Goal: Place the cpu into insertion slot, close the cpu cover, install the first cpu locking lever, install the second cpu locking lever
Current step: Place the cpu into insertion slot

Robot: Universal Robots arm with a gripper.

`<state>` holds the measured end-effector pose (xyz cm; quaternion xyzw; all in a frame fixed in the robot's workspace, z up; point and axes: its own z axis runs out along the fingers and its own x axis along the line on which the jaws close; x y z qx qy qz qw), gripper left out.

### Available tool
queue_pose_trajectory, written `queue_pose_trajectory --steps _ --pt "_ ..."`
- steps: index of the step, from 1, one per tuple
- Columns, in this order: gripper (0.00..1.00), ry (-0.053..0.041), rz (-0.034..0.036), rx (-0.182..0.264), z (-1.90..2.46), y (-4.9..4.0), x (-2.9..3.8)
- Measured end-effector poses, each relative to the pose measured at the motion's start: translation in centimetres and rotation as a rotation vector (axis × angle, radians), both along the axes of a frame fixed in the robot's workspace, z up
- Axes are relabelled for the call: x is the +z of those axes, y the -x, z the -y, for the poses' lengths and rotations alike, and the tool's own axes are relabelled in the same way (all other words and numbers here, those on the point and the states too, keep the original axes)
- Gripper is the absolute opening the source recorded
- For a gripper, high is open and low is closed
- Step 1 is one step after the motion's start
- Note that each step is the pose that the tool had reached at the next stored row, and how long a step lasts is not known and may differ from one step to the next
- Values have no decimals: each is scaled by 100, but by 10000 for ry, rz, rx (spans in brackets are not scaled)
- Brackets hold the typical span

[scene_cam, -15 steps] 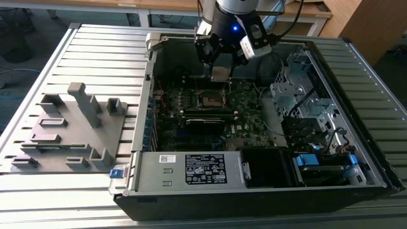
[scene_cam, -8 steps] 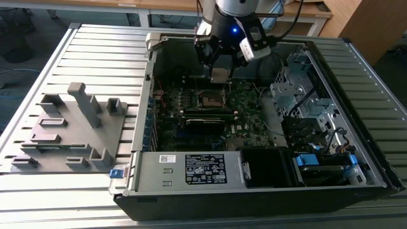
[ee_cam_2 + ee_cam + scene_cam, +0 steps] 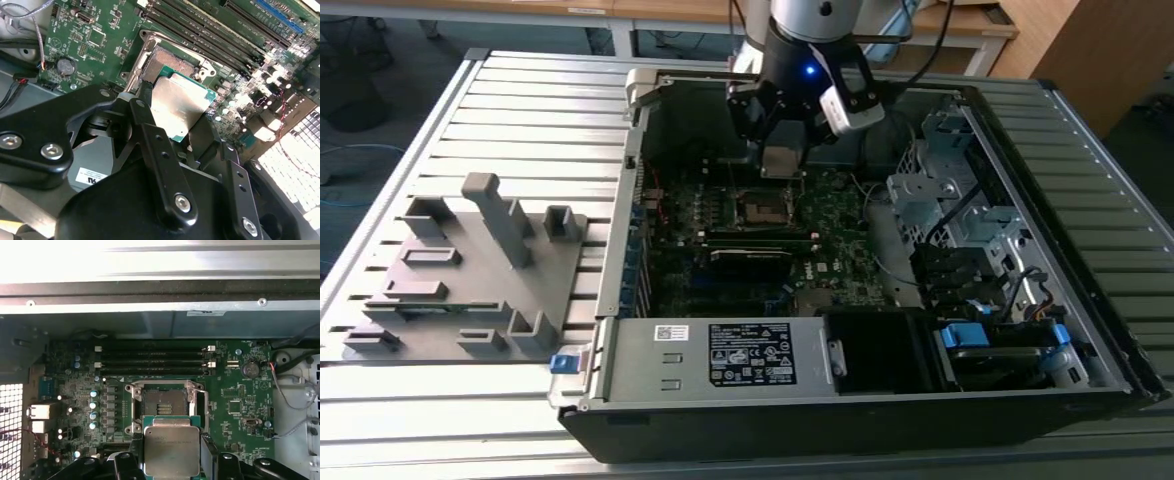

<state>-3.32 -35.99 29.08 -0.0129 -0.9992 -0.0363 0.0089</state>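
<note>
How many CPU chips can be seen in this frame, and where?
1. The cpu is clamped in the hand, held above the motherboard near the empty insertion slot. Parts of the case are hidden, so another could lie out of sight.

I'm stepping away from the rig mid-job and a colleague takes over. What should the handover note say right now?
Gripper: shut on the cpu, holding it up inside the open computer case.
Insertion slot: uncovered and empty. The cpu hangs close to it, not touching.
Done: the cpu is in the grasp, near the slot.
Left: cpu not yet seated, cover not closed, neither locking lever latched.
</note>
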Motion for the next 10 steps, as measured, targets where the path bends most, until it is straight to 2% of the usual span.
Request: queue_pose_trajectory --steps 10 --pt "54 6 -1 0 0 35 -76"
